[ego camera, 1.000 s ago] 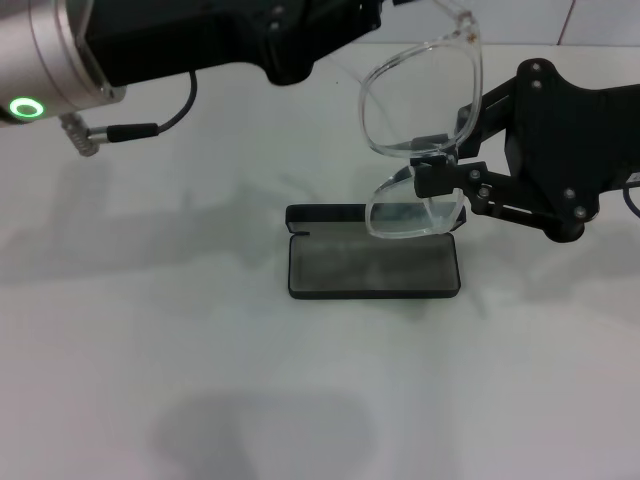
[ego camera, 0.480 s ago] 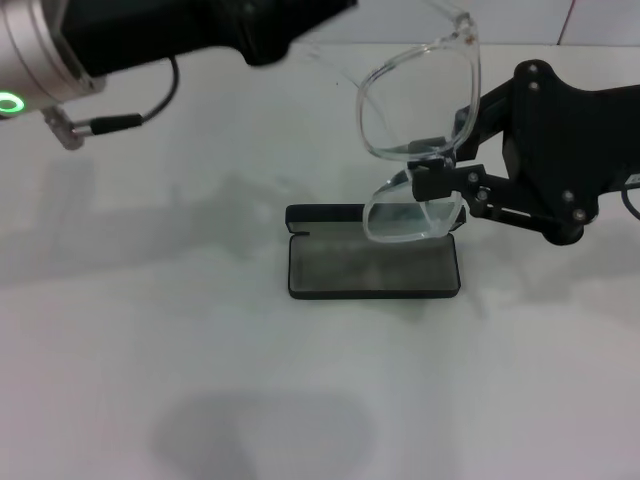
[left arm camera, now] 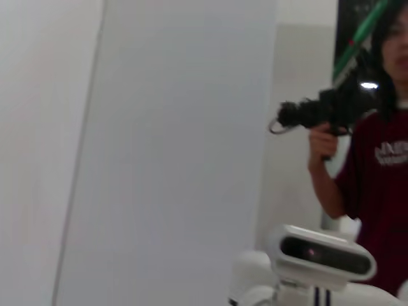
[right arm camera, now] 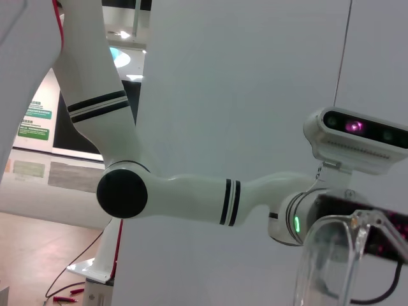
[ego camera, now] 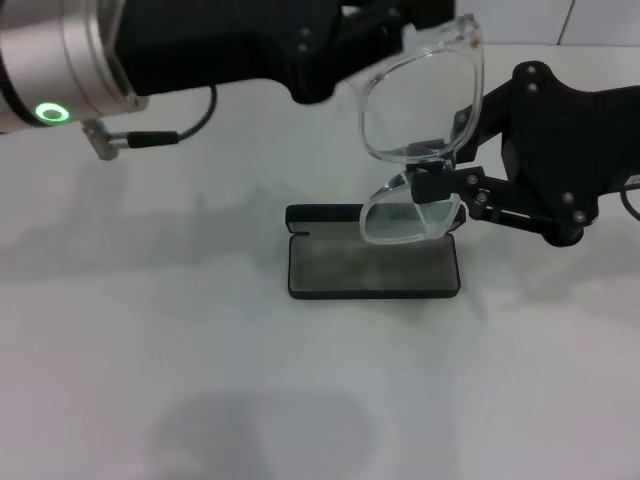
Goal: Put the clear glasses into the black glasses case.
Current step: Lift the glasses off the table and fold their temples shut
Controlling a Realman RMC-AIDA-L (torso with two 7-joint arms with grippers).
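The clear glasses (ego camera: pixel 421 98) hang upright in the air, one lens above the other, over the right end of the black glasses case (ego camera: pixel 372 266). The case lies open on the white table (ego camera: pixel 150 330), grey lining up, its lid (ego camera: pixel 322 214) folded back behind it. My right gripper (ego camera: pixel 437 178) comes in from the right and is shut on the glasses near the bridge. At the top of the head view my left gripper (ego camera: pixel 395 22) sits against the upper end of the glasses. One clear lens (right arm camera: pixel 331 255) also shows in the right wrist view.
A cable and plug (ego camera: pixel 135 138) dangle from my left arm over the table's far left. A person (left arm camera: pixel 376 166) holding a dark device shows in the left wrist view, behind the robot's head (left arm camera: pixel 322 255).
My left arm came down slightly. The glasses and right gripper stayed nearly still.
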